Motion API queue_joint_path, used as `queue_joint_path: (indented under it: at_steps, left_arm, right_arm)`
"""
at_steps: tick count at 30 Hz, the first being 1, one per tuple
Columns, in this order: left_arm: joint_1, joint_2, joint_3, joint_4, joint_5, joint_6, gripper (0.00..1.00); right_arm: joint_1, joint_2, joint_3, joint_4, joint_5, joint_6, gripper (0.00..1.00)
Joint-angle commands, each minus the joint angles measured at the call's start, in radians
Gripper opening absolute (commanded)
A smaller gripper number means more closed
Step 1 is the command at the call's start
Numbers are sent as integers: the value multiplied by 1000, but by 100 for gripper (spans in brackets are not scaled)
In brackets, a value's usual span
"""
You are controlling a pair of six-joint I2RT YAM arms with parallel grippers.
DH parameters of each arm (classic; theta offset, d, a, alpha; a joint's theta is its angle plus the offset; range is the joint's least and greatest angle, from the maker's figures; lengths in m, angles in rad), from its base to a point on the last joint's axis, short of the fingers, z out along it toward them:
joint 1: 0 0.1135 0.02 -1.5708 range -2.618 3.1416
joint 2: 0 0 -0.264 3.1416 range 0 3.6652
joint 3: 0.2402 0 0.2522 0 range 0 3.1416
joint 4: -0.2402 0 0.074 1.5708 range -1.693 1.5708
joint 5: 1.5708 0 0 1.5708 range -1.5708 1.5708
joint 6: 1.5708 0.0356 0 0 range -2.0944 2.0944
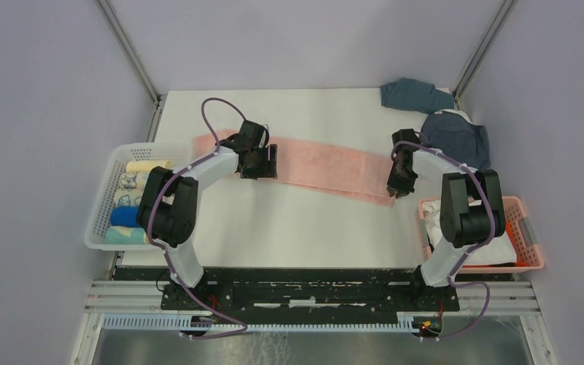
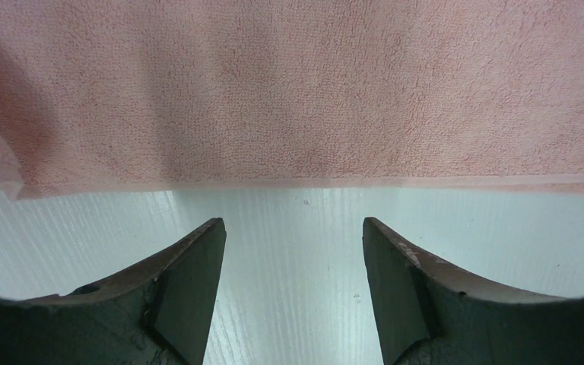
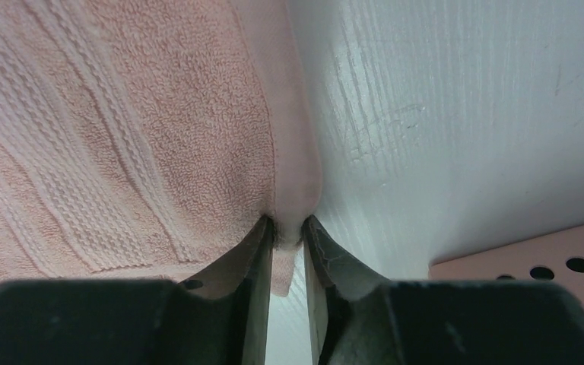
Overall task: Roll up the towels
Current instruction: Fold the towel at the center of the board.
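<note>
A long pink towel [image 1: 327, 166] lies flat across the middle of the white table, folded into a narrow strip. My left gripper [image 1: 258, 170] is open and empty over the table, just at the towel's near edge toward its left end; the towel [image 2: 296, 91] fills the top of the left wrist view. My right gripper [image 1: 397, 188] is shut on the pink towel's right end hem [image 3: 293, 190]. Two dark blue towels [image 1: 414, 94] [image 1: 456, 137] lie crumpled at the back right.
A white lattice basket [image 1: 103, 205] at the left edge holds several rolled towels. A pink lattice basket [image 1: 528, 236] at the right edge holds a white cloth; its corner shows in the right wrist view [image 3: 532, 262]. Frame posts stand at the back corners.
</note>
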Motion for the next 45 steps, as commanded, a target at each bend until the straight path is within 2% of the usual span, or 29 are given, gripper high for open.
queue_joint_path:
  at_steps: [1,4,10,19,31,37,45]
  left_arm:
    - [-6,-49,-1,39,-4,10,74]
    - [-5,-50,0,40,-9,10,74]
    - [-6,-49,6,41,-14,9,74]
    - [-5,-43,11,35,-14,-4,74]
    - [-9,-41,7,42,12,-17,73]
    - [-10,-45,4,42,4,-18,73]
    - [-10,-40,18,23,-35,-24,70]
  right_arm:
    - [3,42,-19,14,37,3,25]
    - [3,-8,-3,-37,55,-10,19]
    - [4,-105,47,-159,27,-21,14]
    - [10,-197,101,-289,-68,7,16]
    - [10,-150,28,-229,-57,-16,21]
    - [18,-164,34,-242,-99,-5,1]
    - [45,-234,20,-299,-139,64,2]
